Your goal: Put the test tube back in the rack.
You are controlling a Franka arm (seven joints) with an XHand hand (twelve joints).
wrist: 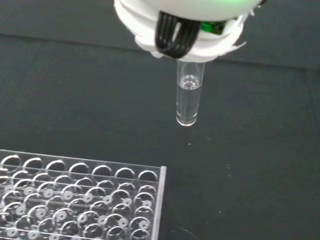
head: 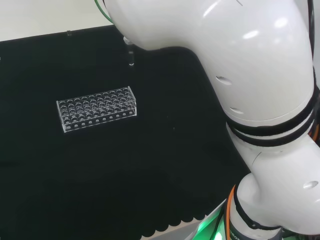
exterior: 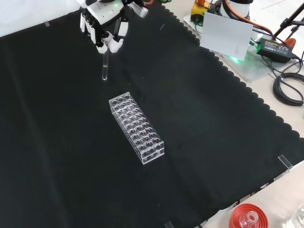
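A clear glass test tube (exterior: 105, 68) hangs upright from the hand (exterior: 103, 29), whose fingers are curled round its top. In the front view the tube's round bottom is above the cloth, beyond the far end of the clear plastic rack (exterior: 137, 128). In the head view the tube (head: 131, 56) shows below the arm's white link, to the upper right of the rack (head: 97, 108). The wrist view shows the tube (wrist: 189, 97) pointing down at bare cloth, apart from the rack's corner (wrist: 150, 180). The rack's holes look empty.
The black cloth's scalloped edge (exterior: 228, 71) runs along the right of the front view, with a white panel (exterior: 225, 35) and cables (exterior: 287, 85) beyond it. A red ribbed stand (exterior: 248, 217) with glassware sits at the near right corner.
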